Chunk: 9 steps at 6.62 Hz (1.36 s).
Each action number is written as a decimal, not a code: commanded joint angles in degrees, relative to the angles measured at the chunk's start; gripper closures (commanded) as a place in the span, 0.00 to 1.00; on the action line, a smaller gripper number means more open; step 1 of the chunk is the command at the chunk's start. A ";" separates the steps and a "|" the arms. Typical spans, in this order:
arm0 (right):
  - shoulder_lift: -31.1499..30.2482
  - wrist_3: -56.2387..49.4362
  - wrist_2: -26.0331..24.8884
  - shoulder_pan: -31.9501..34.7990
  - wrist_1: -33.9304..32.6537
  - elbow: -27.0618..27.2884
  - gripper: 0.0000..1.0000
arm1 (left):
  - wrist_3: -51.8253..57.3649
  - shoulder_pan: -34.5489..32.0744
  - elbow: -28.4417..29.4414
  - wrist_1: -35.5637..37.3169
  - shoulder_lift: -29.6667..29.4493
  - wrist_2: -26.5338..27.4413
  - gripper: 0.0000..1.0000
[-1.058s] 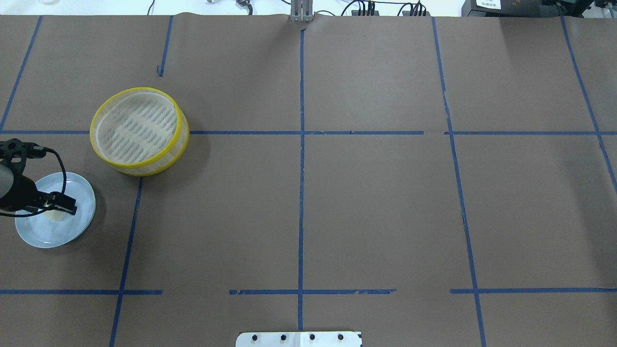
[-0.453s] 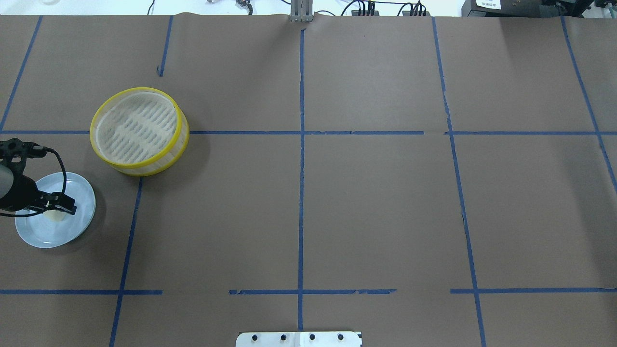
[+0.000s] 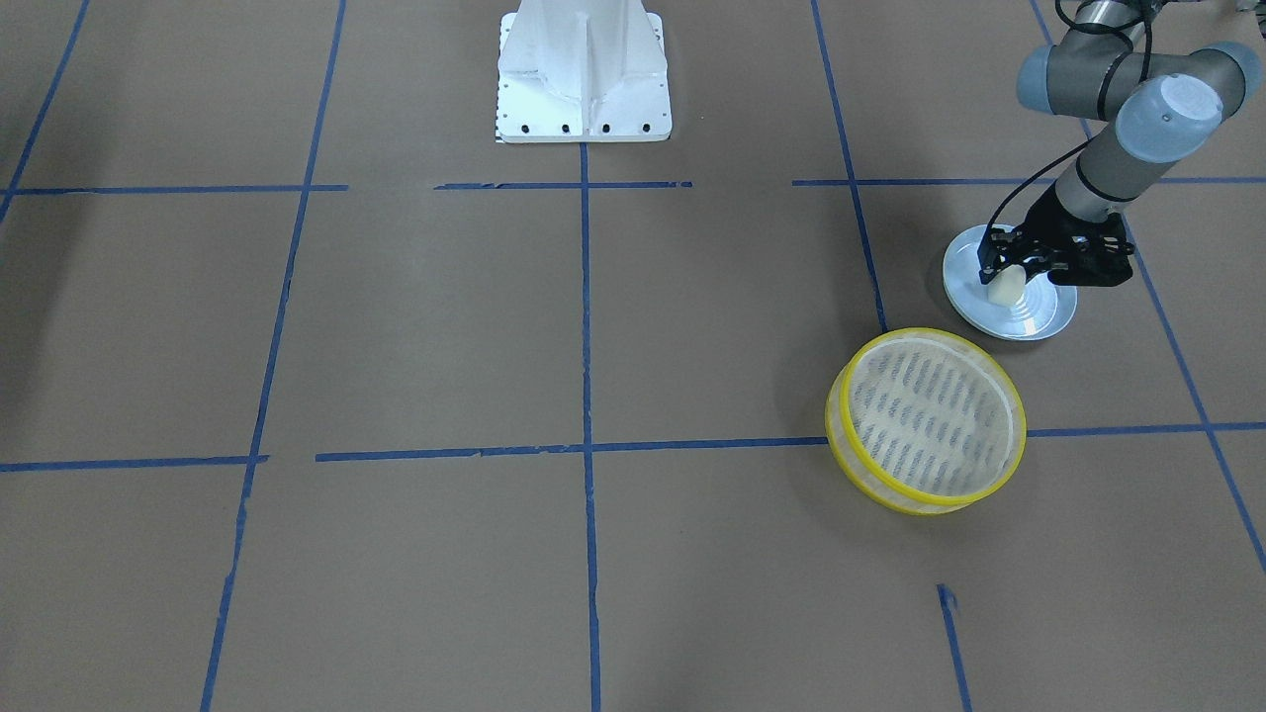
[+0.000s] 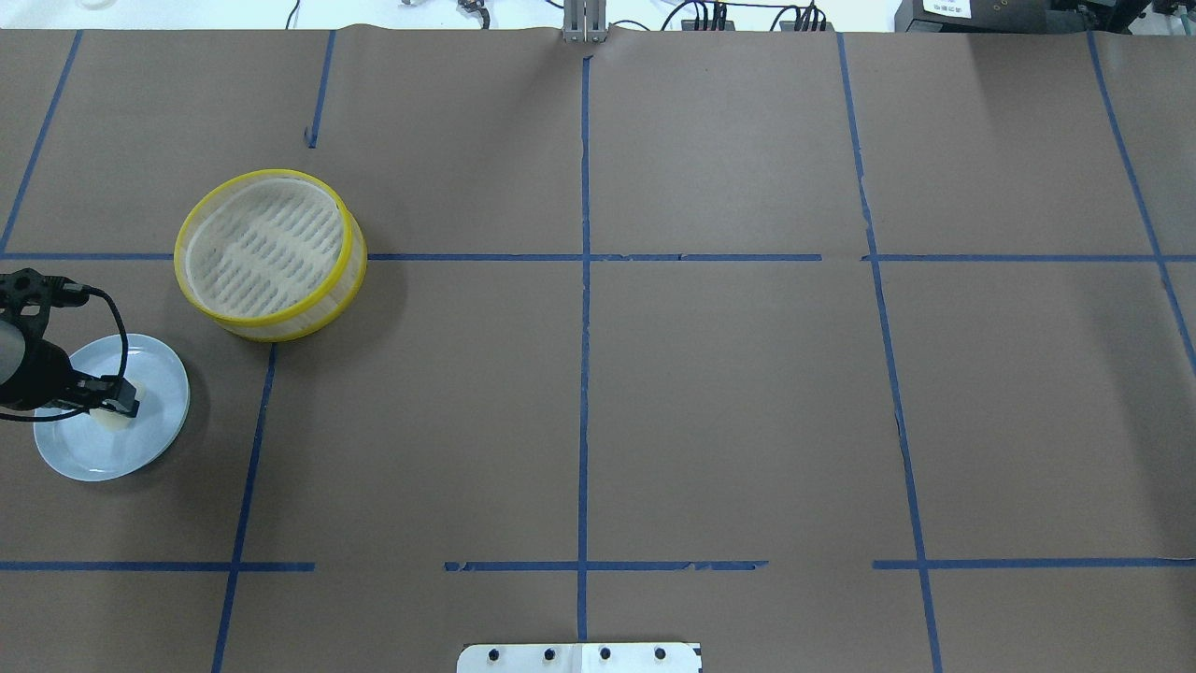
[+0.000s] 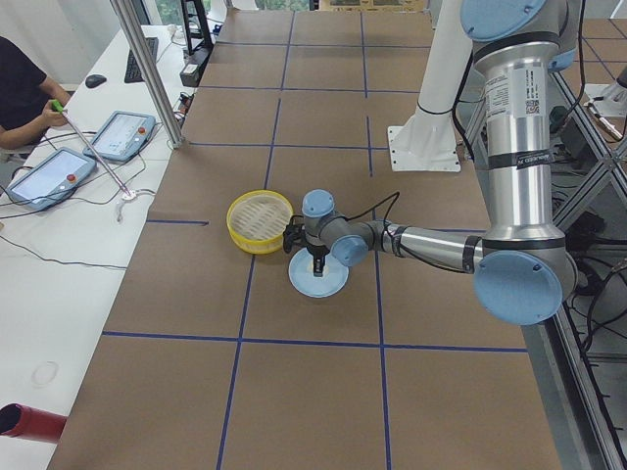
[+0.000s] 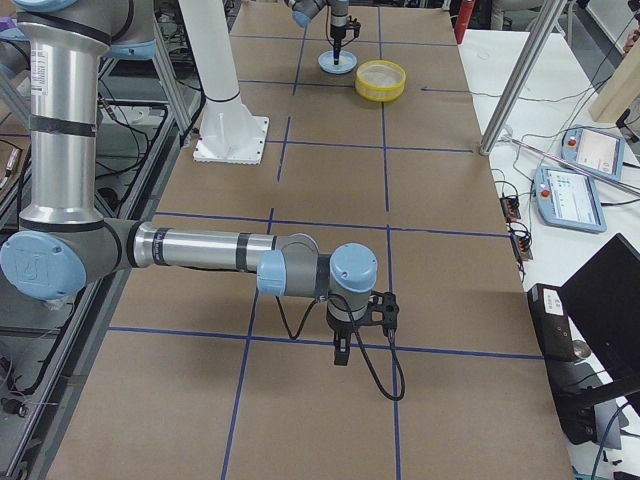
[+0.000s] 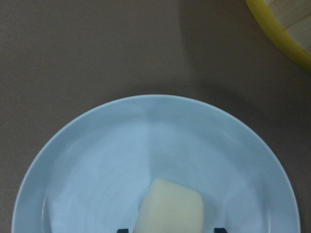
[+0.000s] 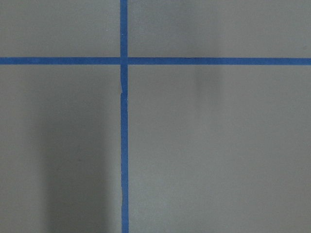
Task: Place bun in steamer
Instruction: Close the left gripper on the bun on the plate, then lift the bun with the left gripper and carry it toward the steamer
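Note:
The cream-white bun (image 7: 170, 206) lies on the pale blue plate (image 7: 97, 155) at the table's left front (image 4: 84, 453). My left gripper (image 3: 1004, 275) is low over the plate, open, with a finger on each side of the bun (image 3: 1006, 289) and small gaps showing in the left wrist view. The yellow-rimmed steamer (image 4: 266, 248) stands empty just beyond the plate; its rim shows in the wrist view (image 7: 277, 29). My right gripper (image 6: 341, 355) hangs over bare table far from both; it is open.
The robot's white base (image 3: 584, 79) stands at the middle of the near edge. Blue tape lines (image 4: 584, 308) cross the brown table cover. Operators' tablets (image 5: 118, 132) lie beyond the far edge.
My left gripper has come down closer around the bun. The plate has slid a little to the right.

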 commanded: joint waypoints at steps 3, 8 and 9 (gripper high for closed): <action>0.09 0.00 0.00 0.00 0.00 0.00 0.00 | 0.36 -0.26 -0.83 0.00 0.27 0.00 0.73; 0.00 0.00 0.00 0.00 0.00 0.09 0.00 | 9.55 -12.43 -13.62 7.76 3.87 -0.70 0.78; 0.00 0.00 0.00 0.00 0.00 0.09 0.00 | 15.07 -15.52 -17.84 16.78 3.09 -0.70 0.78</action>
